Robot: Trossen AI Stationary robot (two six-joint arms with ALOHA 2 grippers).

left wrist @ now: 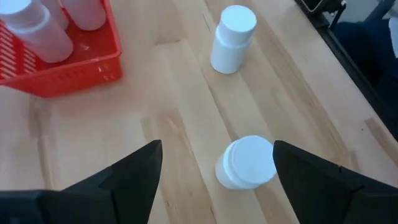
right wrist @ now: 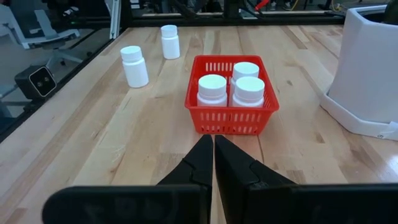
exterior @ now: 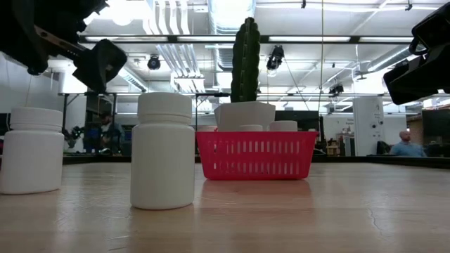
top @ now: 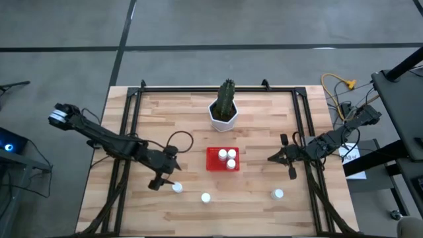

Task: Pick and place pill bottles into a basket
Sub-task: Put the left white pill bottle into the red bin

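Three small white capped pill bottles [right wrist: 230,84] fill the low red plastic basket [top: 223,159] mid-table — clear in the right wrist view. Left gripper [left wrist: 214,171] spread above a loose bottle [left wrist: 247,163]; right gripper [right wrist: 213,163] pressed together — empty.

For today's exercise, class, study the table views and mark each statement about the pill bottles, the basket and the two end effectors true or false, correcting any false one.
1. The red basket holds three pill bottles. True.
2. Three bottles still stand on the table outside the basket. True; the nearest to the left arm is one bottle.
3. The left end effector is shut on a bottle. False: its fingers are open, with that bottle standing between them, not gripped.
4. The right end effector is open wide. False: its fingers are closed together, holding nothing.
5. The cactus pot sits inside the basket. False: it stands on the table behind the basket.
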